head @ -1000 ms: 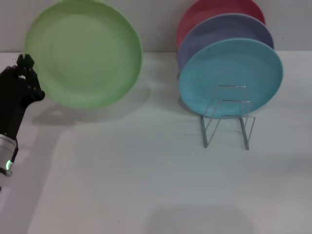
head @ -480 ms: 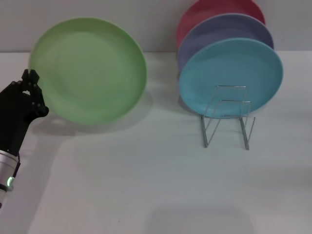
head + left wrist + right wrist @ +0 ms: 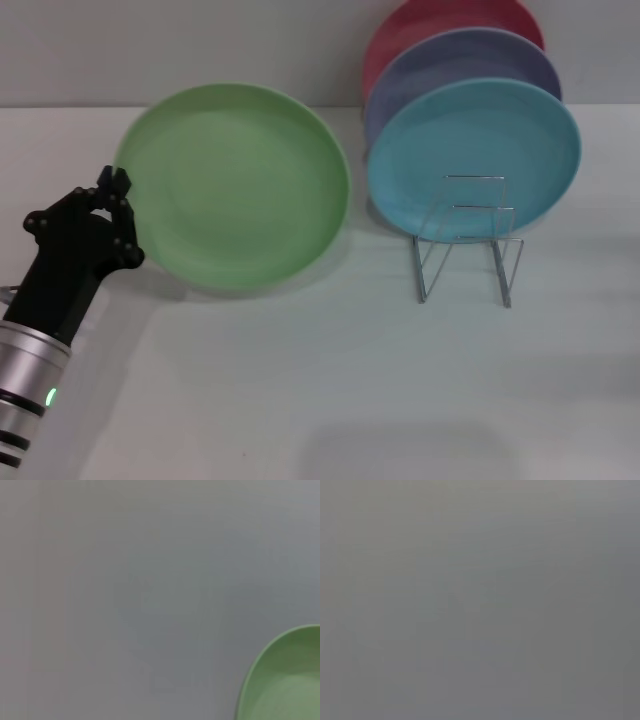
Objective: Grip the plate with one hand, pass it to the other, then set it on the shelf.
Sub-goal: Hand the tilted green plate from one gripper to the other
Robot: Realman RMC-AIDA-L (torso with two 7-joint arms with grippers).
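The left gripper (image 3: pixel 113 185), on the arm with the green light, pinches the left rim of the light green plate (image 3: pixel 240 185) and holds it tilted up, facing the camera, above the white table (image 3: pixel 330 380). The plate appears clear of the surface, though this is hard to judge. To its right the wire rack (image 3: pixel 468 240) carries a turquoise plate (image 3: pixel 472 155), a lavender plate (image 3: pixel 450 60) and a red plate (image 3: pixel 440 18).
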